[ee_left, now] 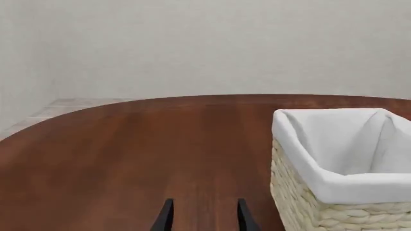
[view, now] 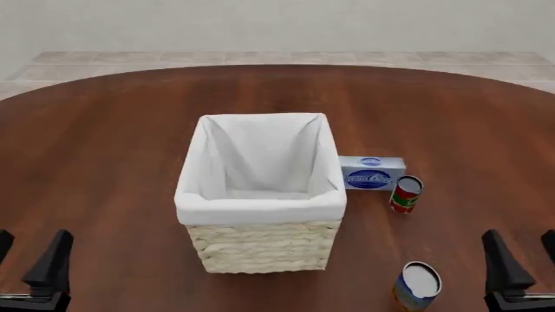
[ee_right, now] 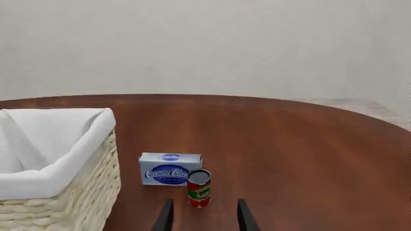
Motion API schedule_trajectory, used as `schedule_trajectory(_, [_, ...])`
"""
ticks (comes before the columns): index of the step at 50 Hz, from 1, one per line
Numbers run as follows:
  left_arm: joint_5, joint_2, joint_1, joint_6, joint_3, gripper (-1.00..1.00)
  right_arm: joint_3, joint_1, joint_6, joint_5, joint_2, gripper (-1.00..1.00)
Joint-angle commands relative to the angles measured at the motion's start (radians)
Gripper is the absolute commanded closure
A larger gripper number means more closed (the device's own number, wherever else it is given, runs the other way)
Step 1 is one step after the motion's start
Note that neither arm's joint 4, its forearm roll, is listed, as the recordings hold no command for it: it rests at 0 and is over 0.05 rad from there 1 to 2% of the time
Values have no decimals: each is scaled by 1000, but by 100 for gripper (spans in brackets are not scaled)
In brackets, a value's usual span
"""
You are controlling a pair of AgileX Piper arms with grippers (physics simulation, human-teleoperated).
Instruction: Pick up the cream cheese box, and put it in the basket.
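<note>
Since nothing is gripped yet, the step in hand is the reach for the box [view: 372, 172], and my right pincer [view: 518, 260] is the one for it. That pincer hangs low at the near right edge of the surface [view: 113, 130], its fingers apart with nothing between them; my left pincer [view: 33, 257] waits at the near left, likewise spread and bare, well away from everything.

The box lies flat just beside the basket's [view: 260, 209] right wall, touching it or very nearly so, I cannot tell which, with its long side running left to right and its logo face turned toward me. The red-green can [view: 405, 194] stands upright just in front of the box's right end, and the right wrist view shows it partly covering that end. A blue-yellow can [view: 417, 286] stands nearer me, to the left of my right pincer.

To do this well, I judge I should rise first and travel above both cans, then come down on the box from overhead. Closing across the short width, front face to back face, looks best; the basket wall crowds the left end. I would aim left of centre to keep my front finger clear of the red-green can, and lift straight up before swinging left over the liner.
</note>
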Motion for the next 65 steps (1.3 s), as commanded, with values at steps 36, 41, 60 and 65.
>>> schedule_trajectory(36, [0,0,0,0,0,-100,-327,56,-34,8,311,-100])
schedule_trajectory(41, [0,0,0,0,0,-100,-386,72,-81,-39,454,-100])
schedule_trajectory(60, [0,0,0,0,0,-100,-652,125,-347,-7,870,-100])
schedule_trajectory(65, [0,0,0,0,0,-100,-711,133,-386,28,965,-100])
